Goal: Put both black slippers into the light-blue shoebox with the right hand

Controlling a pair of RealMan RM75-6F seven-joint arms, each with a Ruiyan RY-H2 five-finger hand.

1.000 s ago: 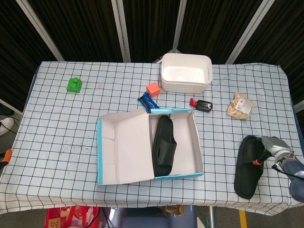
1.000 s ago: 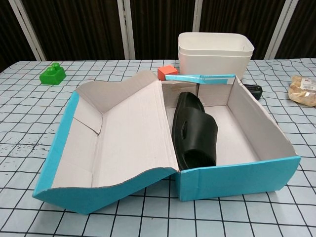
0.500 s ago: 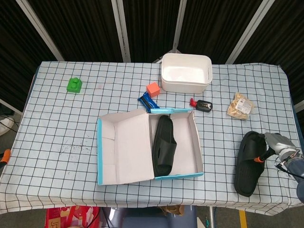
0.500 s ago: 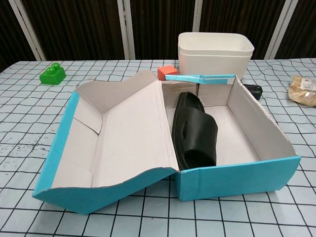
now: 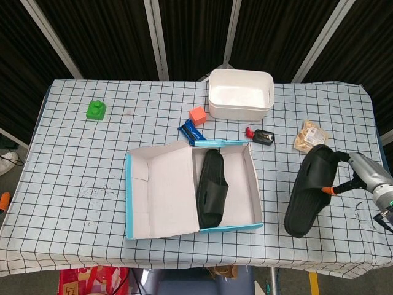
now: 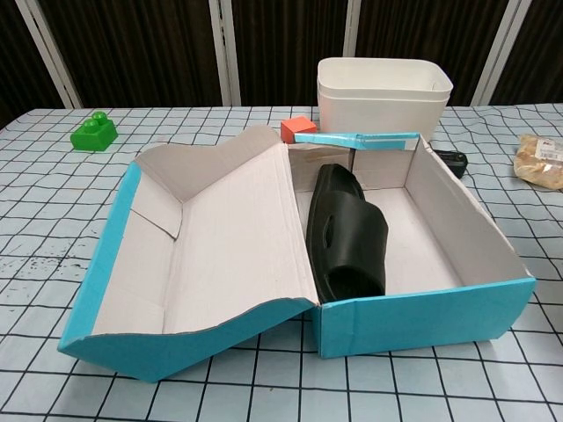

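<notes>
Your right hand (image 5: pixel 359 175) grips the second black slipper (image 5: pixel 309 190) by its strap end; the slipper looks lifted and tilted, though the head view leaves that uncertain, and it sits right of the light-blue shoebox (image 5: pixel 256 209). The first black slipper (image 6: pixel 346 230) lies inside the box along its left side, beside the open lid (image 6: pixel 220 237). Your left hand shows only as a fingertip at the head view's left edge.
</notes>
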